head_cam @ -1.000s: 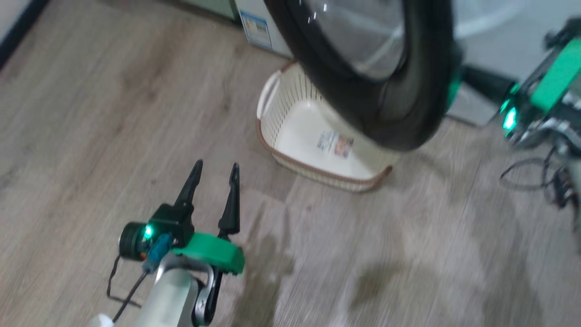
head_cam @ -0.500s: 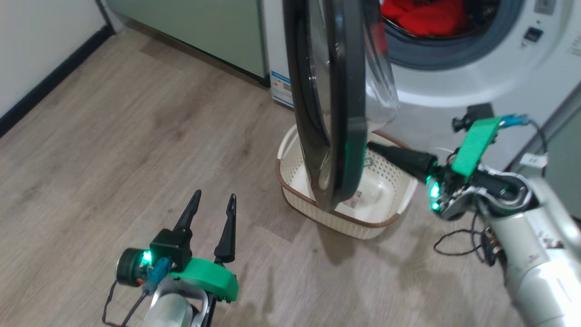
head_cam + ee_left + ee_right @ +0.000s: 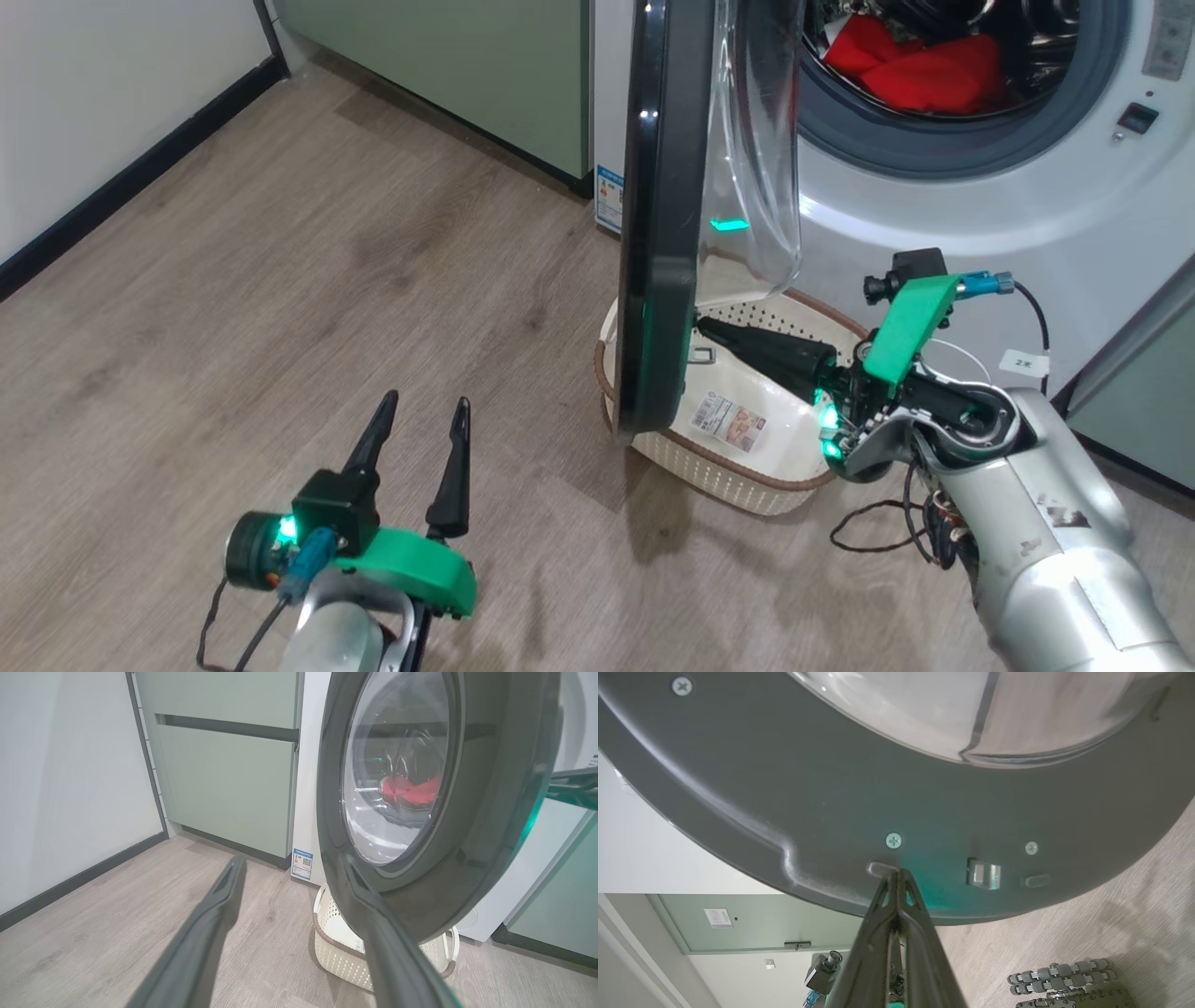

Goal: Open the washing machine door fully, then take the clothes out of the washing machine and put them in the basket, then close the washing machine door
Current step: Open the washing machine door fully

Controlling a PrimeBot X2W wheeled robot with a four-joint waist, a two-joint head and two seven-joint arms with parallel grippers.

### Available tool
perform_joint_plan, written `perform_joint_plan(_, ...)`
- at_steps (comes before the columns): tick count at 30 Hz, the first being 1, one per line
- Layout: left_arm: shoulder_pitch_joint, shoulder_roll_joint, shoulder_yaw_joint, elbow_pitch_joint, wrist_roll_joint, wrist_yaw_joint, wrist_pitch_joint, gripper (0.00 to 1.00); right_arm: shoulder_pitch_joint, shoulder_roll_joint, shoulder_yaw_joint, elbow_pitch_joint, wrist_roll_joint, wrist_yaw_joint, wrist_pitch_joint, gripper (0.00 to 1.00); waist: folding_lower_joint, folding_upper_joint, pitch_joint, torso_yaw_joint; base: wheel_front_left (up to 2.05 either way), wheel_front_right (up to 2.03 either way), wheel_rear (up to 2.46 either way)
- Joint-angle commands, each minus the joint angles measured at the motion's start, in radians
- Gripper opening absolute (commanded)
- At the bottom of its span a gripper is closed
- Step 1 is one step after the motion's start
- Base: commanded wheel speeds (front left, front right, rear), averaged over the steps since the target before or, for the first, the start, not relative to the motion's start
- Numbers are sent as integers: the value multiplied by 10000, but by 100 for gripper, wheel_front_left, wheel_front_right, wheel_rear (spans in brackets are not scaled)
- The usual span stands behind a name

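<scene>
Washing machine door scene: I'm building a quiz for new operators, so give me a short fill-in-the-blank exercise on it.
1. The right gripper, fingers ____, has its tips at the inner side of the washing machine door.
2. The left gripper is ____ and holds nothing.
3. The clothes in the washing machine are ____.
4. The basket stands on the ____.
Missing words: shut; open; red; floor.

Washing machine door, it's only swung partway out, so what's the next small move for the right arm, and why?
Probably draw the right gripper back from the washing machine door, toward the robot's right, and open its fingers. Its shut tips look pressed on the rim's inner side, the door stands open over the basket, and the clothes lie in the drum.
</scene>
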State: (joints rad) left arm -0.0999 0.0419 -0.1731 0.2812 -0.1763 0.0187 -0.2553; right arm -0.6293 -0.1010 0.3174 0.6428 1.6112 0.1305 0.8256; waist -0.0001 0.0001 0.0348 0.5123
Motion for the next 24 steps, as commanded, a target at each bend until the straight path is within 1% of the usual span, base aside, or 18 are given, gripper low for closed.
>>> perform_joint_plan(1, -325, 83, 362, -265, 94, -14, -65, 100, -112, 150, 71, -318, -30, 2, -85, 0, 1, -1, -7, -11, 0, 0, 0)
perform_joint_plan(6, -251, 83, 584, -284, 134, -25, -65, 100, -5, 238, -174, -238, 46, 2, -257, 0, 1, -1, -79, -175, 0, 0, 0)
perform_joint_plan(8, -163, 83, 817, -296, 169, -17, -65, 100, 138, 224, -359, -221, 23, 2, -392, 0, 1, -1, -159, -384, 0, 0, 0)
perform_joint_plan(9, -138, 83, 915, -301, 183, -19, -65, 100, 194, 218, -438, -234, 15, 2, -470, 16, 1, -1, -182, -479, 0, 0, 0)
perform_joint_plan(10, -113, 83, 1009, -314, 207, -29, -65, 100, 255, 214, -533, -263, 22, 2, -556, 43, 1, -1, -208, -585, 0, 0, 0)
perform_joint_plan(11, -92, 83, 1107, -328, 246, -55, -65, 100, 320, 214, -633, -320, 42, 2, -632, 91, 1, -1, -233, -701, 0, 0, 0)
perform_joint_plan(12, -75, 83, 1220, -340, 297, -96, -65, 100, 396, 214, -732, -386, 56, 2, -708, 100, 1, -1, -262, -832, 0, 0, 0)
perform_joint_plan(18, -57, 140, 2038, -436, 611, -408, -65, 100, 974, 161, -1284, -1001, -160, 2, -1562, 100, 1, -1, -371, -1792, 0, 0, 0)
perform_joint_plan(24, -207, 204, 2649, -462, 804, -706, -65, 100, 1768, -213, -1711, -2005, -957, 2, -3410, 100, 1, -1, -444, -2584, 0, 0, 0)
